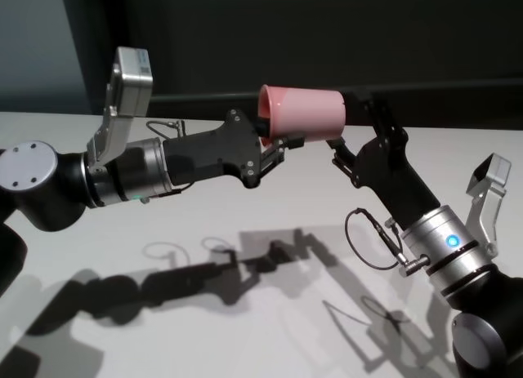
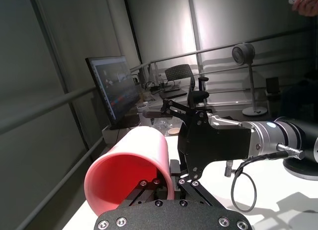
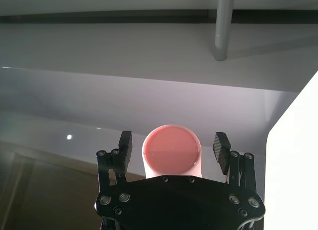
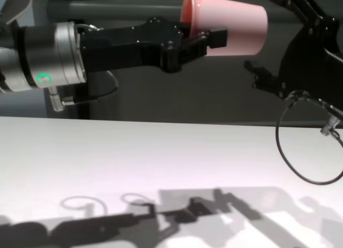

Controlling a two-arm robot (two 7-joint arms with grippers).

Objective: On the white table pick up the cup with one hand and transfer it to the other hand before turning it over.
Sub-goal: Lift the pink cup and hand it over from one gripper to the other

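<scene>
One pink cup [image 1: 304, 113] sideways, empty; left gripper [image 1: 282, 145] fingers clamp rim; right gripper [image 1: 353, 133] fingers apart.

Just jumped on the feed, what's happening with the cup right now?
Mid-handover. The left end effector is shut on the rim of the pink cup, holding it on its side above the white table. The right end effector is open, its fingers on either side of the cup's base, not gripping it.

Dark monitor [image 2: 115, 88], office chair [image 2: 180, 73], round standing fan [image 2: 243, 54], grey pole [image 3: 223, 25]
</scene>
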